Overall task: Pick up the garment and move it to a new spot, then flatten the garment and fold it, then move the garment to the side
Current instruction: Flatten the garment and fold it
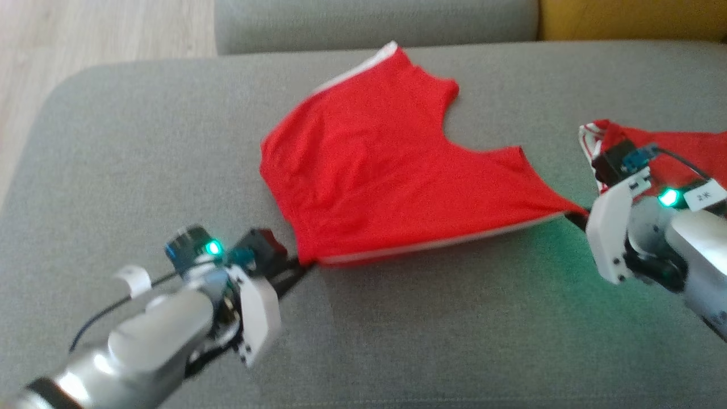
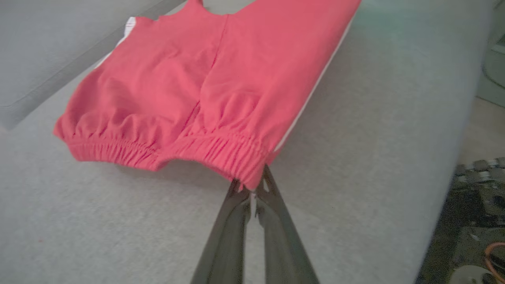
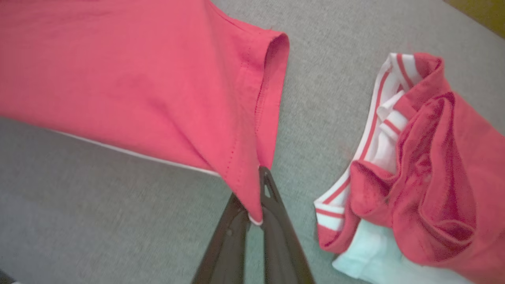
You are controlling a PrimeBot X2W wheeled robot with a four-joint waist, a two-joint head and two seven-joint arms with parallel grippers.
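Left gripper (image 1: 303, 266) and right gripper (image 1: 575, 216) each pinch a near corner of the shorts (image 1: 375, 170), stretched out; folding and moving aside seemingly remain.

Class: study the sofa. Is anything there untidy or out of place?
Yes: a second red garment with striped white trim lies crumpled beside the right gripper, while the red shorts are stretched out.

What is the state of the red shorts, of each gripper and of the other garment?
red shorts: spread out, stretched between both grippers.
left gripper: shut on the waistband corner.
right gripper: shut on a leg hem corner.
striped garment: crumpled on the sofa cushion, apart from the shorts.
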